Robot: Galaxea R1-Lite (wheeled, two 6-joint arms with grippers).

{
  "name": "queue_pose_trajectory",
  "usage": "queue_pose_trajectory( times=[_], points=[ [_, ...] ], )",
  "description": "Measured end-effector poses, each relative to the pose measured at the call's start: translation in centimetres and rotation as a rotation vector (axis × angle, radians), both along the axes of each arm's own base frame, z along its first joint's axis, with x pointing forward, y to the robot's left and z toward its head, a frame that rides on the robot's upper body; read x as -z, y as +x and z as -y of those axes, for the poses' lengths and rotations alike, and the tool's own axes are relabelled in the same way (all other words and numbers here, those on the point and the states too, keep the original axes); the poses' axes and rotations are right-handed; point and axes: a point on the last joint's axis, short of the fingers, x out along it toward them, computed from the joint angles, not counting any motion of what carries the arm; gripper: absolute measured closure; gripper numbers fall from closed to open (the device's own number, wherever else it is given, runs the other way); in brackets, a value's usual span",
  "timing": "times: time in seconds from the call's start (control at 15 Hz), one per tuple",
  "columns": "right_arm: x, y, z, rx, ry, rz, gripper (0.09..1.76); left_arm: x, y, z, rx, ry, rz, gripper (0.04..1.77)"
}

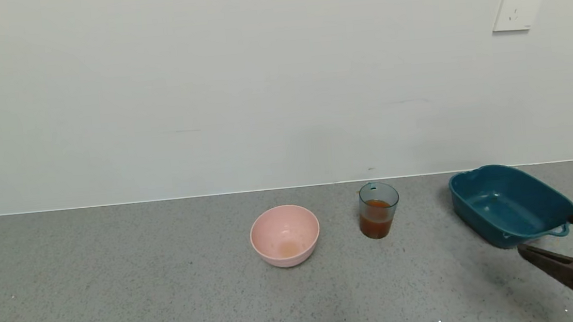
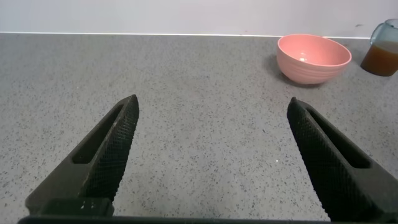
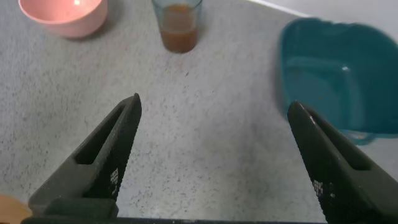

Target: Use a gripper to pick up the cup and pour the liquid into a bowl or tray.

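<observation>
The blue-green ribbed cup (image 1: 378,210) stands upright at the back of the grey counter, about half full of orange-brown liquid (image 1: 375,224). It also shows in the right wrist view (image 3: 178,23) and at the edge of the left wrist view (image 2: 383,49). The dark teal oblong tub (image 1: 509,204) sits to the cup's right, empty; it shows in the right wrist view (image 3: 339,74). My right gripper (image 1: 547,234) is open and empty at the tub's near corner, above the counter (image 3: 212,106). My left gripper (image 2: 212,107) is open and empty over bare counter, outside the head view.
A round pink bowl (image 1: 285,235) stands left of the cup, with a faint stain at its bottom; it shows in both wrist views (image 2: 313,57) (image 3: 62,15). A white wall with a socket (image 1: 518,7) runs along the counter's back edge.
</observation>
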Motion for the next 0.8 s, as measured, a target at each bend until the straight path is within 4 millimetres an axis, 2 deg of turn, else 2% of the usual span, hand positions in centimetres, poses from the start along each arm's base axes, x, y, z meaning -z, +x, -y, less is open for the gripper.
queue_pose_trajectory(
  times=[0.33, 0.8],
  points=[
    [2.7, 5.0, -2.9, -0.039, -0.021, -0.061, 0.14, 0.0, 0.0, 0.0, 0.000, 0.000, 0.000, 0.09],
    [8.0, 11.2, -7.1, -0.023, -0.034, -0.070, 0.14, 0.0, 0.0, 0.0, 0.000, 0.000, 0.000, 0.09]
  ],
)
